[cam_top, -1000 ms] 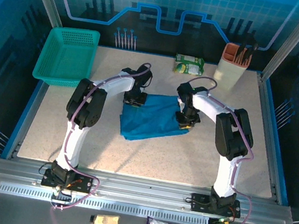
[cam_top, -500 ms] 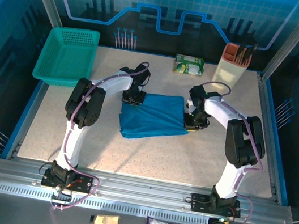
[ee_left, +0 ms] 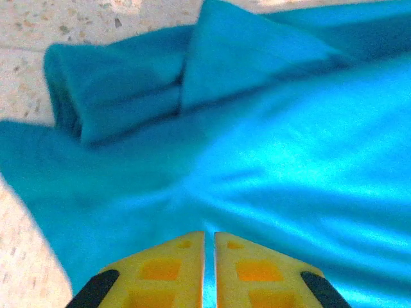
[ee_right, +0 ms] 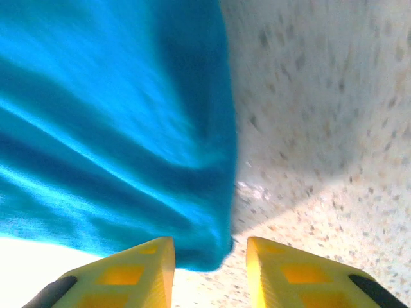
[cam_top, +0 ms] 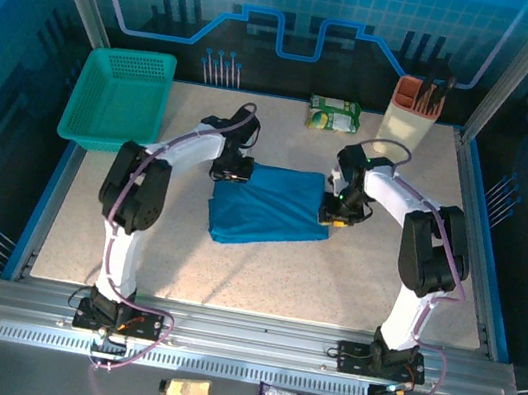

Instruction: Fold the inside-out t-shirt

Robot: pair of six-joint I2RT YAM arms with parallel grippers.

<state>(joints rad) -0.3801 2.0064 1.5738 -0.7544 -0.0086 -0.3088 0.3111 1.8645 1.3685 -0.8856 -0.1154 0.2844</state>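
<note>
The blue t-shirt (cam_top: 268,206) lies as a folded, roughly rectangular bundle on the speckled table (cam_top: 331,280). The left gripper (cam_top: 230,172) sits at the shirt's far-left corner. Its yellow fingers (ee_left: 167,269) are nearly together, with only a thin slit between them and nothing visibly pinched. Just past them a rolled fold runs along that edge of the shirt. The right gripper (cam_top: 335,213) stands at the shirt's right edge with its jaws parted, and the hem's corner lies at the gap between them. Whether the corner touches a finger is unclear. The shirt's near edge is uneven and reaches nearest at its left. Bare tabletop stretches on the near side of the shirt and to its right. A teal mesh basket (cam_top: 118,97) sits to the shirt's far left, a green snack packet (cam_top: 334,115) beyond its far edge, and a beige utensil holder (cam_top: 409,118) to its far right. All three are well apart from the shirt.
</note>
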